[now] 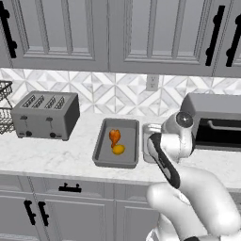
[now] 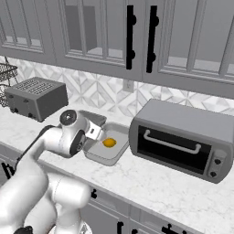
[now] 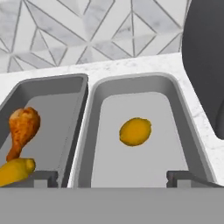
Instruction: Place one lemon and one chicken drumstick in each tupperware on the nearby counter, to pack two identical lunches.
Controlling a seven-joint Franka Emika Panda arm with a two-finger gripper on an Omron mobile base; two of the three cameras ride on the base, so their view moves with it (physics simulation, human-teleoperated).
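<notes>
The left tray [image 3: 43, 131] holds a drumstick [image 3: 22, 129] and lemon [image 3: 15, 171], the right tray [image 3: 135, 144] only a lemon [image 3: 135, 131] (drumstick still needed), under the open, empty gripper [image 3: 113, 178].

In the left base view the arm [image 1: 176, 141] covers most of the right tupperware [image 1: 149, 129], so its contents cannot be seen there; the toaster oven [image 1: 216, 123] is cut by the right edge and the wire rack [image 1: 4, 113] by the left edge. In the right base view the arm hides nearly all of the left tupperware [image 2: 94, 118] and the near left part of the right one. In the hand view the left tupperware [image 3: 52, 113] runs off the left edge, the lemon [image 3: 15, 171] in it is cut at the bottom, and the toaster oven shows as a dark blur at the right edge.
</notes>
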